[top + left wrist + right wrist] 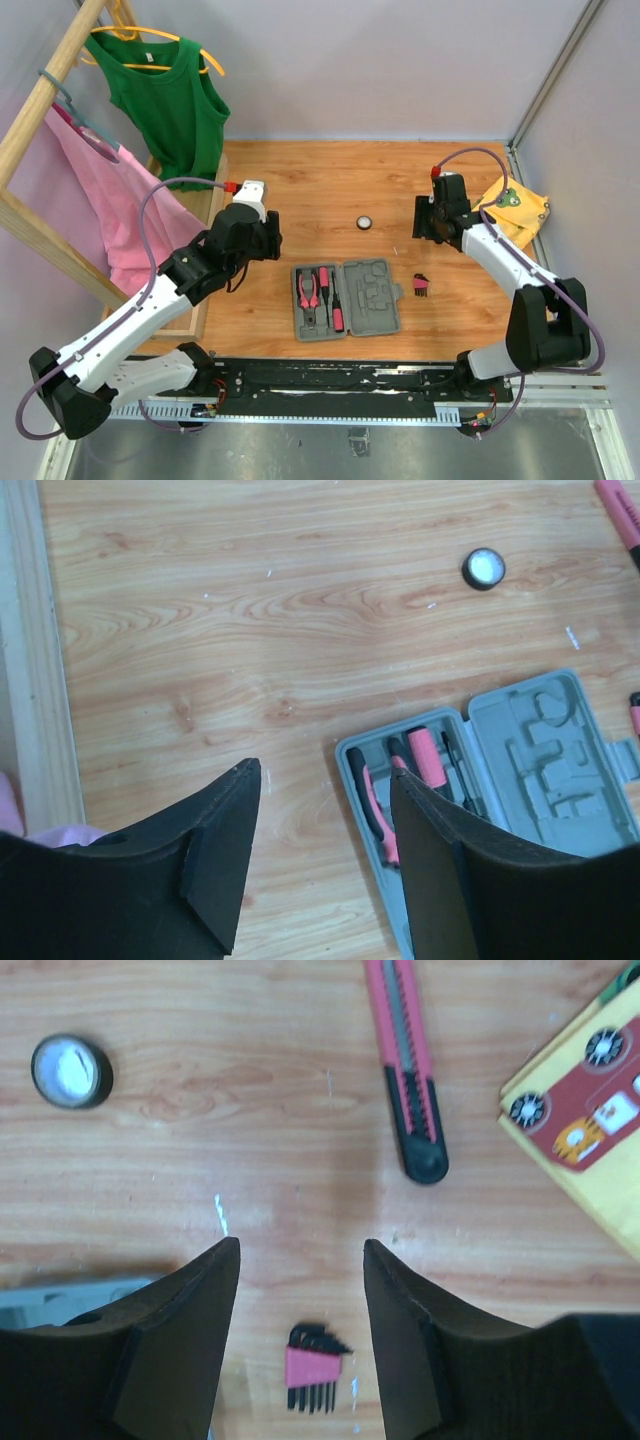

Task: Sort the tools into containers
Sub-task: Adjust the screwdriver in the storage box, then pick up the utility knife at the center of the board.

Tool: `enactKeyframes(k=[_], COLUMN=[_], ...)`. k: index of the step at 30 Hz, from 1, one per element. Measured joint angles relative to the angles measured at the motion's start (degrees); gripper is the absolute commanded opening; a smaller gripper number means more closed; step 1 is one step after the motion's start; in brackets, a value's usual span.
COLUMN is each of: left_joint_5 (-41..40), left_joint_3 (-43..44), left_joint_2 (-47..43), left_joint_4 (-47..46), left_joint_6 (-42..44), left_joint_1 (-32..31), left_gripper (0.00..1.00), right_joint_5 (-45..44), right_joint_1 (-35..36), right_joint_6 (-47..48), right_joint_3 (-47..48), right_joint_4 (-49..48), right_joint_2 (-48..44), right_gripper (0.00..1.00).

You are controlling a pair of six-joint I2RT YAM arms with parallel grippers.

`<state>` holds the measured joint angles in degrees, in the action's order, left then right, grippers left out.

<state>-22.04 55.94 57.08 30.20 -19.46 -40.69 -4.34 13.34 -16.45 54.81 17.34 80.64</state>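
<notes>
The grey tool case (pixel 372 298) lies open at mid-table. Pink-and-black pliers (pixel 309 291) and a pink-handled screwdriver (pixel 336 312) sit in its left half; the right half shows bare slots. A round black-white disc (pixel 365 222) lies beyond the case, and a pink hex-key set (pixel 421 286) lies to its right. A pink-black cutter (pixel 408 1070) rests near the yellow cloth. My left gripper (pixel 322 772) hovers open left of the case (pixel 560 760), holding nothing. My right gripper (pixel 300 1244) is open beyond the hex keys (pixel 315 1365), holding nothing.
A wooden rack (pixel 40 110) with a green tank top (pixel 170 100) and a pink garment (pixel 110 200) stands at the left, its base board (pixel 190 310) lying on the table. A yellow patterned cloth (pixel 515 208) lies at the right by the wall.
</notes>
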Motion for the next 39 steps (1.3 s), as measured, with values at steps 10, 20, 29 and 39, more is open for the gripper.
enactKeyframes(k=[10,20,29,39], left_joint_5=[-0.94,-2.43,-2.80,-2.80], left_joint_3=[-3.48,-3.48,-3.48,-3.48], left_joint_2=[0.04,0.72,0.79,0.94], left_joint_4=[0.11,0.11,0.11,0.11], left_joint_6=[0.22,0.22,0.28,0.35], left_joint_1=[0.00,0.00,0.00,0.00], left_gripper=[0.59,0.59,0.59,0.59], right_joint_5=[2.29,8.72,10.45,10.29], right_joint_1=[-4.50,-10.62,-12.04,-12.04], right_joint_6=[6.25,10.60,12.02,13.05], right_joint_3=[12.46,19.93,21.22,24.57], right_joint_4=[0.57,4.90,8.17,10.88], right_joint_2=[12.46,22.23,25.73,30.03], right_gripper=[0.56,0.55,0.54,0.49])
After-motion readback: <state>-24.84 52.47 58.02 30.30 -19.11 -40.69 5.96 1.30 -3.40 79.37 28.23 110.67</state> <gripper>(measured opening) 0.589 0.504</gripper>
